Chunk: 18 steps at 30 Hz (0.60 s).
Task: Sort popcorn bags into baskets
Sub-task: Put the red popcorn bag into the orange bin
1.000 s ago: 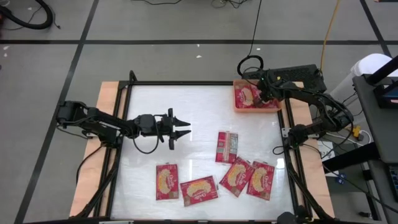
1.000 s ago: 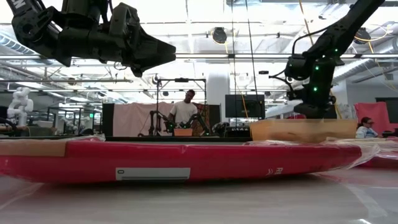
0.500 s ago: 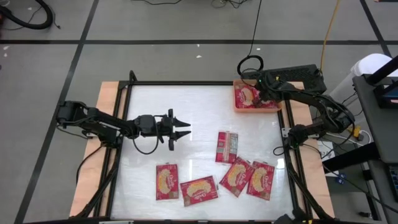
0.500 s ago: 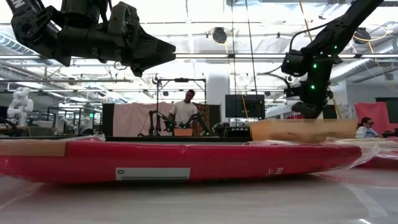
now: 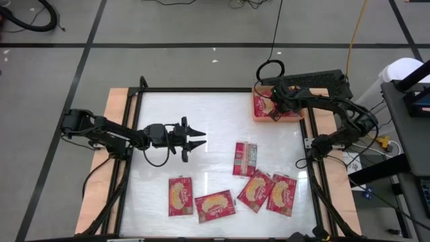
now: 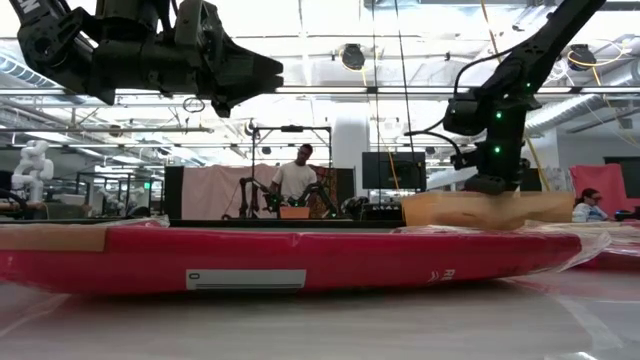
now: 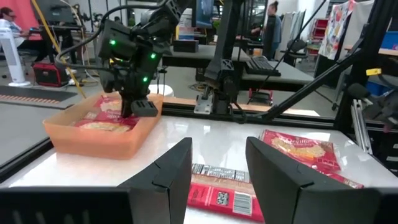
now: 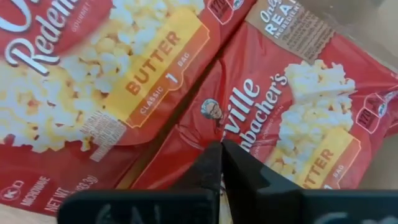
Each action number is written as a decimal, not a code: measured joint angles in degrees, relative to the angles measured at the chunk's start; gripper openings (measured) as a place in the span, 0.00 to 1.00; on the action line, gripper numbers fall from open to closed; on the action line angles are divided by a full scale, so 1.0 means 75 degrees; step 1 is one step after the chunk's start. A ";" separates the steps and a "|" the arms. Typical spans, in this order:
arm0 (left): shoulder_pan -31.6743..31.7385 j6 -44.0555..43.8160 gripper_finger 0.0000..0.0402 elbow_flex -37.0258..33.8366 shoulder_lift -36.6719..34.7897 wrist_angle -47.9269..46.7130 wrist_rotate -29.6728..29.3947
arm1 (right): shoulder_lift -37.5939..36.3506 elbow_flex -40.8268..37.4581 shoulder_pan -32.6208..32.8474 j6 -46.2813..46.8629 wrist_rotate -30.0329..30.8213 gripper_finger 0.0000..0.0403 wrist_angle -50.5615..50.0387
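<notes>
The orange basket (image 5: 295, 115) stands at the table's far right corner with two red popcorn bags in it (image 8: 87, 74) (image 8: 292, 118), picture side up. My right gripper (image 5: 274, 111) reaches down into it, shut, with its tips at the second bag. Several more popcorn bags lie flat on the table: one barcode side up (image 5: 244, 158), the others along the near side (image 5: 180, 196) (image 5: 215, 206) (image 5: 255, 190) (image 5: 282, 194). My left gripper (image 5: 196, 140) hovers open over the table's left middle, pointing level toward the right, with nothing between its fingers. My right gripper sets its shut fingertips (image 8: 216, 155) on the upper face of one popcorn bag in the basket, at a crease near the printed portrait (image 8: 212, 117). The fingers come steeply from above. The bag lies flat in the basket. Whether any film is nipped between the tips, I cannot tell.
A black frame (image 5: 201, 90) borders the white table top, with wooden strips (image 5: 111, 128) outside it. The table's far left part is bare. People and benches show in the room beyond the table in the low and left wrist views.
My right gripper has gone a little down inside the basket, onto the bags there.
</notes>
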 joint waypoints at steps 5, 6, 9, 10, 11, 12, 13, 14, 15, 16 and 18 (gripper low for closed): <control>0.0000 -0.0004 0.38 0.0000 0.0000 -0.0007 0.0000 | -0.0110 -0.0010 -0.0004 0.0015 0.0069 0.02 -0.0054; 0.0000 -0.0014 0.38 0.0000 0.0000 -0.0009 0.0000 | -0.0196 -0.0023 -0.0004 0.0010 0.0102 0.01 -0.0075; 0.0000 -0.0044 0.38 0.0000 0.0000 -0.0011 0.0000 | -0.0504 -0.0055 -0.0022 -0.0005 0.0364 0.00 -0.0231; 0.0000 -0.0042 0.38 0.0000 0.0000 -0.0015 0.0001 | -0.0596 -0.0055 -0.0022 -0.0004 0.0455 0.00 -0.0281; 0.0000 -0.0031 0.38 0.0000 0.0000 -0.0015 0.0003 | -0.0679 -0.0055 -0.0025 0.0015 0.0618 0.00 -0.0380; 0.0000 -0.0026 0.38 0.0000 0.0000 -0.0017 0.0003 | -0.0745 -0.0055 -0.0025 0.0024 0.0744 0.00 -0.0497; 0.0000 -0.0023 0.38 0.0000 0.0000 -0.0017 0.0003 | -0.0784 -0.0053 -0.0022 0.0021 0.0904 0.00 -0.0644; 0.0000 -0.0021 0.38 0.0000 0.0000 -0.0020 0.0003 | -0.0803 -0.0052 -0.0035 -0.0047 0.0947 0.00 -0.0736; 0.0000 -0.0020 0.38 0.0000 0.0000 -0.0020 0.0003 | -0.0819 -0.0058 -0.0041 -0.0053 0.0935 0.00 -0.0809; 0.0000 -0.0020 0.38 0.0000 0.0000 -0.0021 0.0003 | -0.0826 -0.0061 -0.0047 -0.0034 0.0924 0.00 -0.0786; 0.0000 -0.0020 0.38 0.0000 0.0000 -0.0032 0.0003 | -0.0838 -0.0052 -0.0025 0.0024 0.0916 0.00 -0.0649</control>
